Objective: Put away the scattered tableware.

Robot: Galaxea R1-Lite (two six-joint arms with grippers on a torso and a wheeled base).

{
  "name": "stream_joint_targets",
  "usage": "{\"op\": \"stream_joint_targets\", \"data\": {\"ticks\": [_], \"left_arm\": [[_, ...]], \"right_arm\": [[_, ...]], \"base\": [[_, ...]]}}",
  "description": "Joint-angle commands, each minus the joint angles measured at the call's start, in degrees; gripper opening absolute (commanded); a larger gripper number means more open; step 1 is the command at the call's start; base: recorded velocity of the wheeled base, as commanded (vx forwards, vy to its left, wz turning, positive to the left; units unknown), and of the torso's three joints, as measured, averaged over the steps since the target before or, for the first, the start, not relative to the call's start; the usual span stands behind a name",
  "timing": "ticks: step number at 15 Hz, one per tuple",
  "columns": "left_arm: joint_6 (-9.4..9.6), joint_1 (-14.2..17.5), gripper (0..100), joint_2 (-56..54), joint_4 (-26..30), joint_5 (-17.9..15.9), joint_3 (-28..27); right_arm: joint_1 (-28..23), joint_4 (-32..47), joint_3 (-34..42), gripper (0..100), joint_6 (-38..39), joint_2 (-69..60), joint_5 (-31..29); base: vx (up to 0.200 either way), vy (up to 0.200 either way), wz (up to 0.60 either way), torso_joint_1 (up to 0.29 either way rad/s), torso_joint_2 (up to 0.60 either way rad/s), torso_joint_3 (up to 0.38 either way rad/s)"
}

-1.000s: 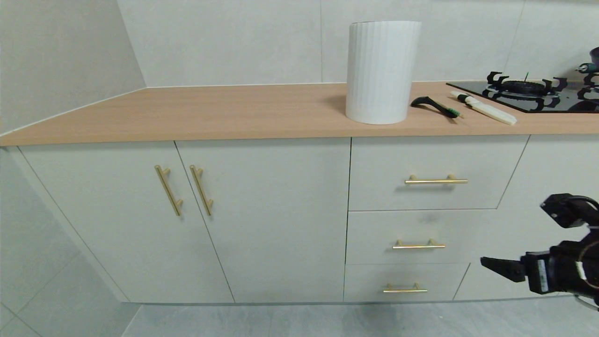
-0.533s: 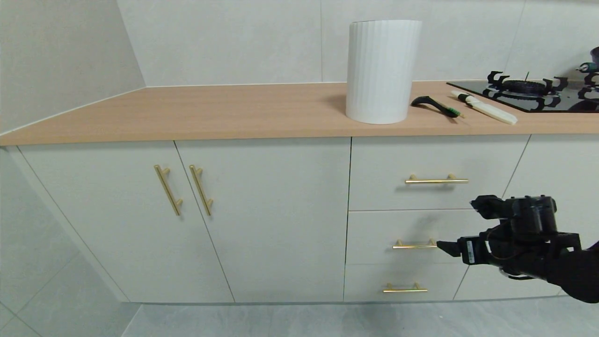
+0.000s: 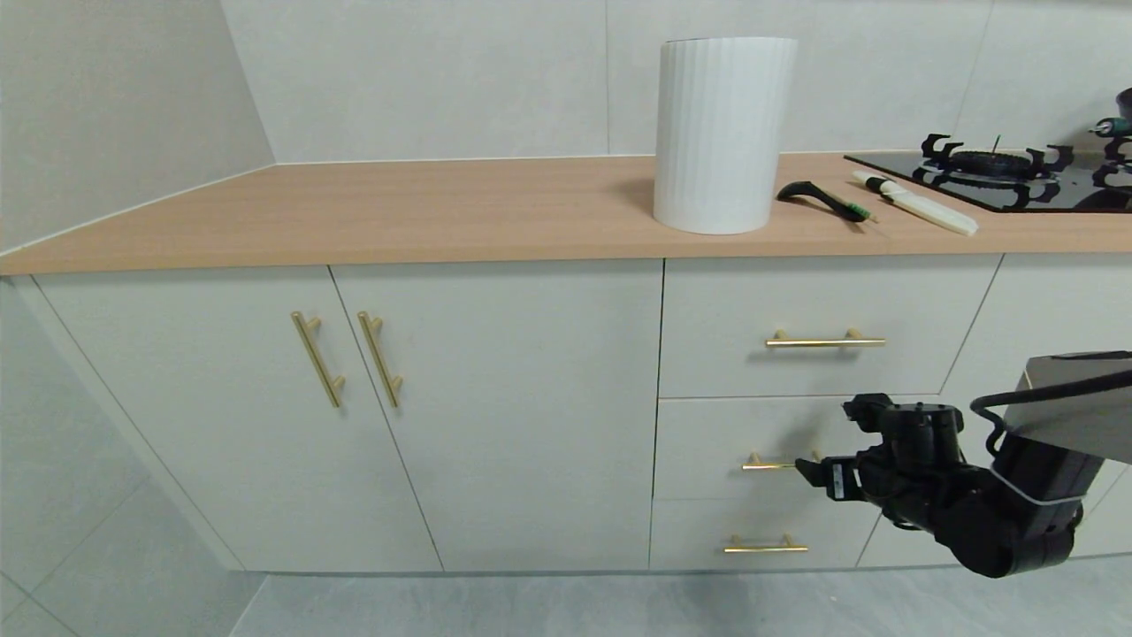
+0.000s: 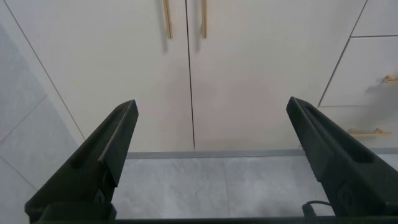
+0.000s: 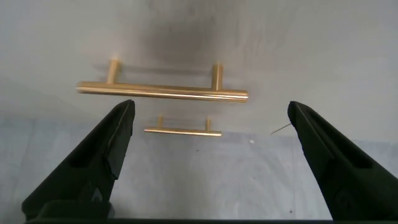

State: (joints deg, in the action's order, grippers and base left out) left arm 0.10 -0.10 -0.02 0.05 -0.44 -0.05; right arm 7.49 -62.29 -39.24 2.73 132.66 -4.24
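We take the wooden counter [image 3: 354, 212] as the work surface, and the tall white ribbed canister [image 3: 721, 133] standing on it as a likely utensil holder. Below, the right gripper [image 3: 827, 435] hangs level with the middle drawer's handle [image 3: 778, 462], jaws spread wide and empty. We judge it is placed to pull that drawer open. The left gripper [image 4: 211, 104] is equally wide open, holds nothing, and faces the cupboard doors [image 4: 261, 74]. The tableware, a pale knife [image 3: 915, 203] and a black-handled utensil [image 3: 818, 199], lies on the counter between canister and hob [image 3: 990, 181], well apart from both grippers. The canister's inside is hidden, the hob is cut off, and the utensil's working end is too small to identify.
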Motion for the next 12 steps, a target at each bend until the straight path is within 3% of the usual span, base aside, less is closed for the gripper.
{"op": "stream_joint_targets", "data": {"ticks": [1, 12], "left_arm": [[-0.01, 0.0, 100, 0.0, 0.0, 0.0, 0.0], [-0.01, 0.0, 100, 0.0, 0.0, 0.0, 0.0]], "right_arm": [[0.9, -1.4, -3.0, 100, 2.3, 5.7, -1.6], [1.4, -3.5, -6.9, 100, 2.2, 11.0, -4.7]], "base": [[0.000, 0.000, 0.00, 0.000, 0.00, 0.000], [0.000, 0.000, 0.00, 0.000, 0.00, 0.000]]}}
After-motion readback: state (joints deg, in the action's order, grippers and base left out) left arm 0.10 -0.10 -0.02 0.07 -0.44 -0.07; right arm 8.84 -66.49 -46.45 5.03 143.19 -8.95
